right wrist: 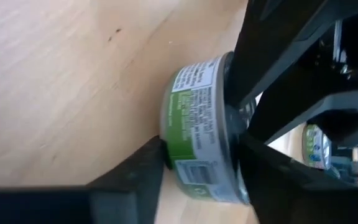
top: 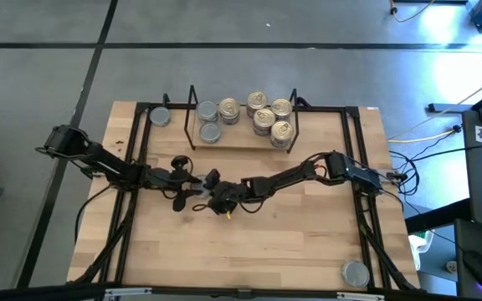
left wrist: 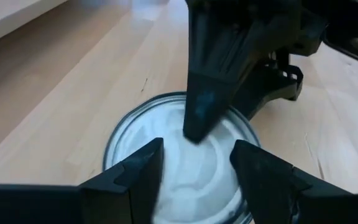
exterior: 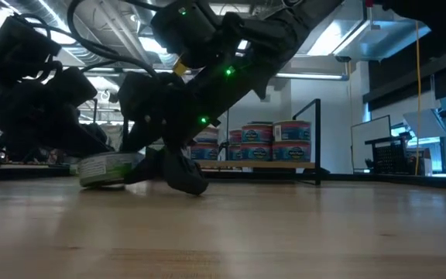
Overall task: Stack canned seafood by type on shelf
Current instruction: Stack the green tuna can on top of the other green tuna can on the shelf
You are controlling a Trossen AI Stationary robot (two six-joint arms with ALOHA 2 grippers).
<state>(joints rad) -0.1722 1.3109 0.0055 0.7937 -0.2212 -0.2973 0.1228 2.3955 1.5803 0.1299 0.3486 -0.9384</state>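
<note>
**Operator:** Where did the two end effectors stand, and where was the tin?

**Manual:** You had both arms meeting at mid-worktop. The short round tin with a green paper label and a plain silver-grey lid (exterior: 108, 169) lay tilted against the light wood worktop (top: 308, 242), one edge lifted. Your right end effector (right wrist: 201, 162) bracketed its sides, one dark finger at each rim, closing in; a firm grasp could not be confirmed. Your left end effector (left wrist: 194, 163) hovered over the lid with its fingers spread apart, holding nothing, although another dark finger (left wrist: 207, 93) rested on the lid.

**Operator:** And the rest of the stock?

**Manual:** The low black thin-wire shelf with a wood base (top: 192, 117) stood at the far edge. Silver-lidded tins (top: 207, 113) sat toward its left end, gold pull-tab tins (top: 262, 109) toward its right. One silver tin (top: 159, 116) rested just outside the left frame, and another (top: 356, 272) lay well apart at the near right corner.

**Operator:** How was the grasp to be done well?

**Manual:** In my judgement, you needed to:
1. Seat the tin flat, or square the right fingers to its wall, before closing fully; a tilted tin was likely to pivot out.
2. Keep the left end effector clear of the lid once the right grasp was firm, so the arms did not collide.
3. Lift straight up, then carry it to the silver group at the shelf's left end.
</note>
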